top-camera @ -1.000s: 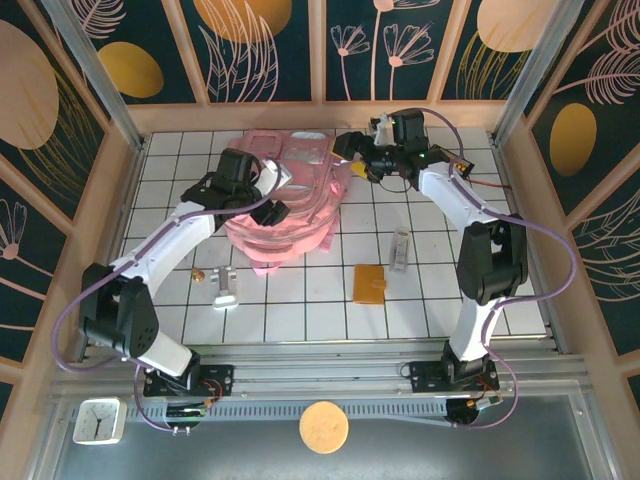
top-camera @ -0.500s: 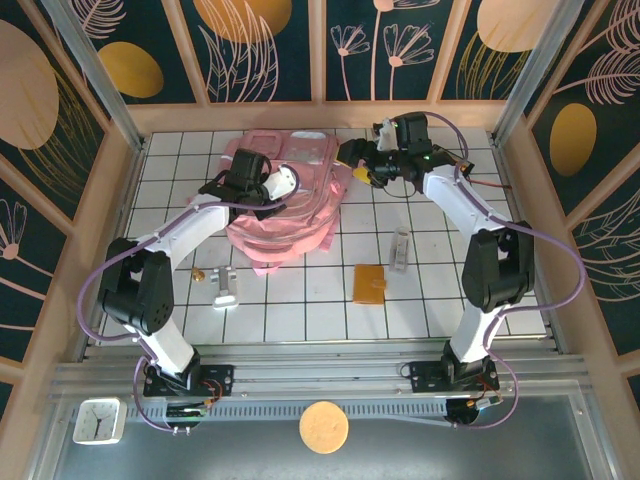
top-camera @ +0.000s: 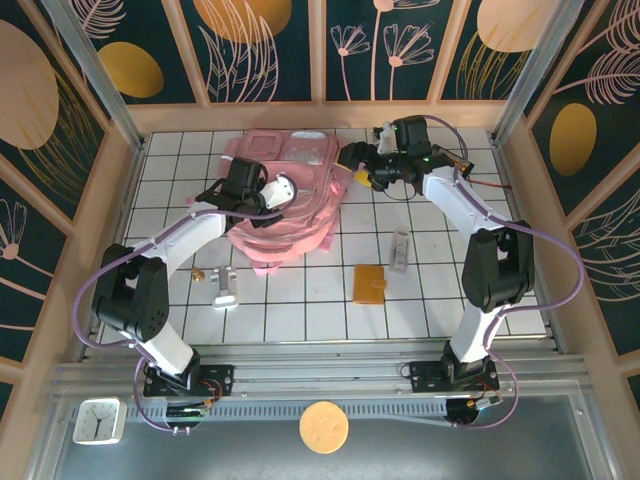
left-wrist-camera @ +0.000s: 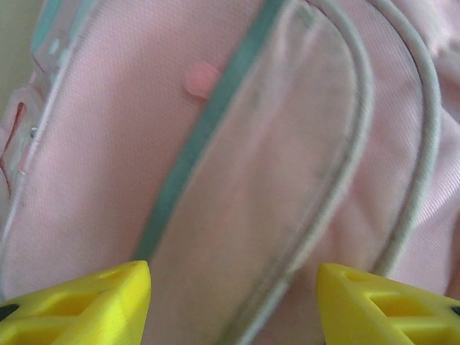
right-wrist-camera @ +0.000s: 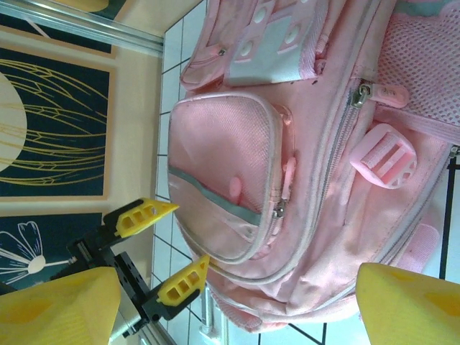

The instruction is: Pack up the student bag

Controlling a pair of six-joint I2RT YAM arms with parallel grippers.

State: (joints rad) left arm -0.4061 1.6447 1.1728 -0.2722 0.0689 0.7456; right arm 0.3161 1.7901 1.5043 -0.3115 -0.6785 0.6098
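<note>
The student bag (top-camera: 290,205) lies flat at the back middle of the tiled table, pink with zipped pockets. My left gripper (top-camera: 282,192) hovers over its front pocket. In the left wrist view its yellow fingertips (left-wrist-camera: 79,302) stand wide apart, left gripper (left-wrist-camera: 233,305) open, with pink fabric and a grey-green trim of the bag (left-wrist-camera: 237,165) between them and nothing gripped. My right gripper (top-camera: 354,173) is at the bag's right edge, open. The right wrist view shows the bag (right-wrist-camera: 323,144) between the right gripper (right-wrist-camera: 237,309) jaws, and the left gripper (right-wrist-camera: 190,231) at the pocket's edge.
On the tiles lie an orange wallet (top-camera: 369,283), a small clear case (top-camera: 400,248), a silver-white item (top-camera: 225,291) and a tiny brass piece (top-camera: 198,273). A clock (top-camera: 98,420) and a round tan disc (top-camera: 324,427) sit on the front ledge. Wooden walls enclose the table.
The left arm has swung in toward the bag, lowering its gripper a little over the front pocket. The right gripper has shifted slightly toward the front.
</note>
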